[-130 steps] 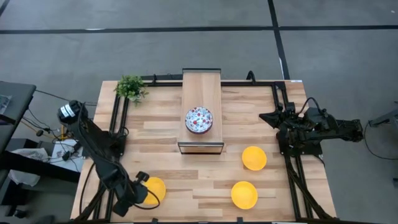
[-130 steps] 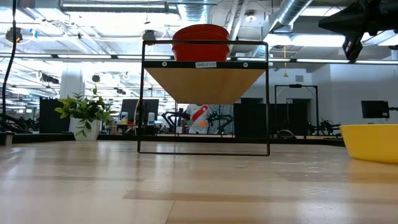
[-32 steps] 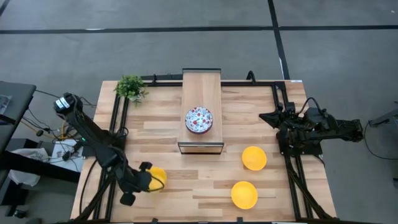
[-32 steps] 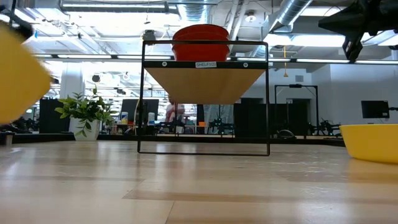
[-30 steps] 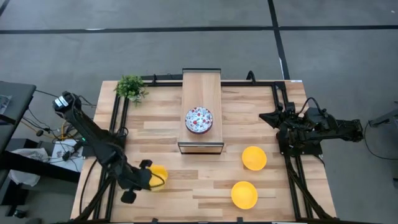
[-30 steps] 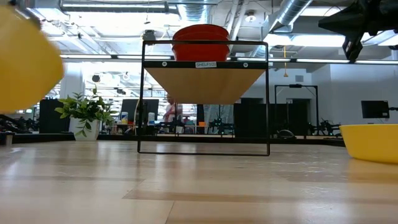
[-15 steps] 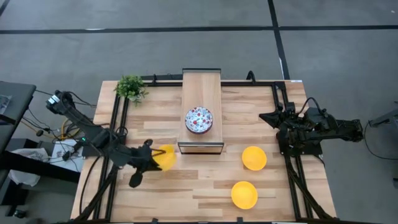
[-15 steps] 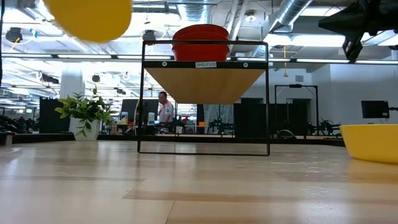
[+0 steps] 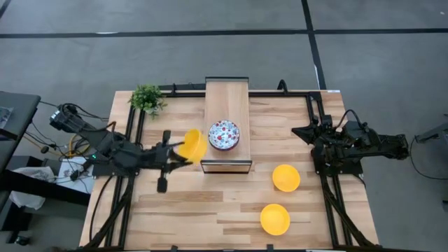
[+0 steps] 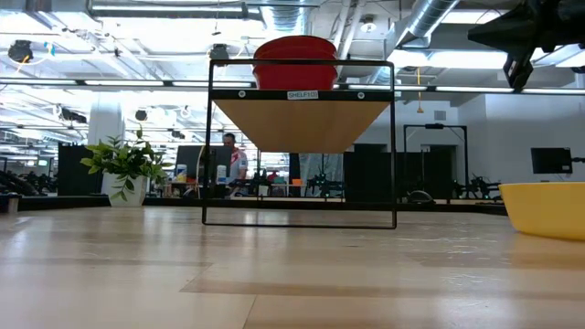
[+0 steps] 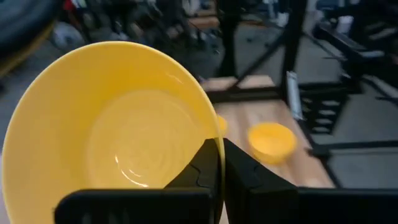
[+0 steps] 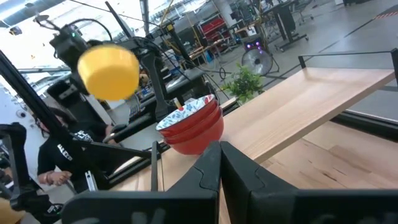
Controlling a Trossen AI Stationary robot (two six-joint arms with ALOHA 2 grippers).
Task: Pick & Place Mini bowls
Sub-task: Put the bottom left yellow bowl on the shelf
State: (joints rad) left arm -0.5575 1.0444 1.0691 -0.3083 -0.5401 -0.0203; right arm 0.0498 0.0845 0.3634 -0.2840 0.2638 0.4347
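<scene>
My left gripper [image 9: 180, 149] is shut on a plain yellow mini bowl [image 9: 194, 144], held in the air just left of the wooden shelf [image 9: 227, 98]. The bowl fills the left wrist view [image 11: 112, 137] and shows in the right wrist view [image 12: 109, 71]. A stack of floral mini bowls [image 9: 224, 134] sits on the shelf top; it also shows in the low view [image 10: 294, 57]. Two more yellow bowls [image 9: 285, 178] [image 9: 275, 218] rest on the table at the near right. My right gripper [image 12: 219, 152] is shut and empty at the table's right edge [image 9: 302, 131]. My left gripper pinches the yellow bowl's rim [image 11: 210, 134], one finger inside the bowl and one outside. The fingers come roughly level from the table's left. The bowl is lifted clear and tipped on its side, its opening turned back toward the wrist.
A small potted plant [image 9: 147, 98] stands at the far left corner. The shelf is a raised board on a black wire frame [image 10: 300, 219]. Black rails run along both table sides. People show in the room beyond [image 10: 233, 164] [image 12: 62, 155].
My left gripper has carried the yellow bowl from the near left of the table toward the far edge and right, up toward the shelf. The bowl has risen out of the low view and tipped onto its side.
</scene>
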